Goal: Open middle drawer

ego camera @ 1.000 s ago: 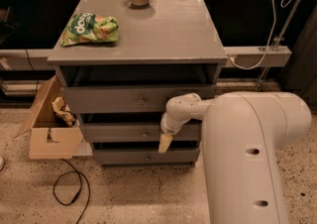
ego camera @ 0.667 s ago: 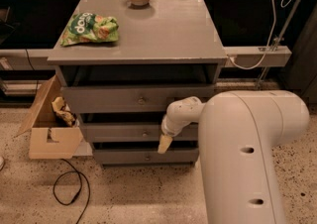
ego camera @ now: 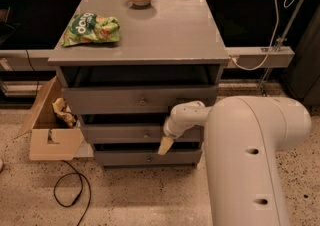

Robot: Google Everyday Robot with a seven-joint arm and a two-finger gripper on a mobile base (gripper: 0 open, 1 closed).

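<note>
Hanging pincer (ego camera: 165, 146), perhaps touching middle drawer (ego camera: 120, 134)

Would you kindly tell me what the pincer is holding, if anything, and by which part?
Nothing that shows: the pincer sits at the middle drawer's lower edge, right of its knob, not on it.

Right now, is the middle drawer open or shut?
Apparently shut: the middle drawer lines up with the top drawer and bottom drawer, not drawn out. The gripper hangs just right of its knob.
</note>
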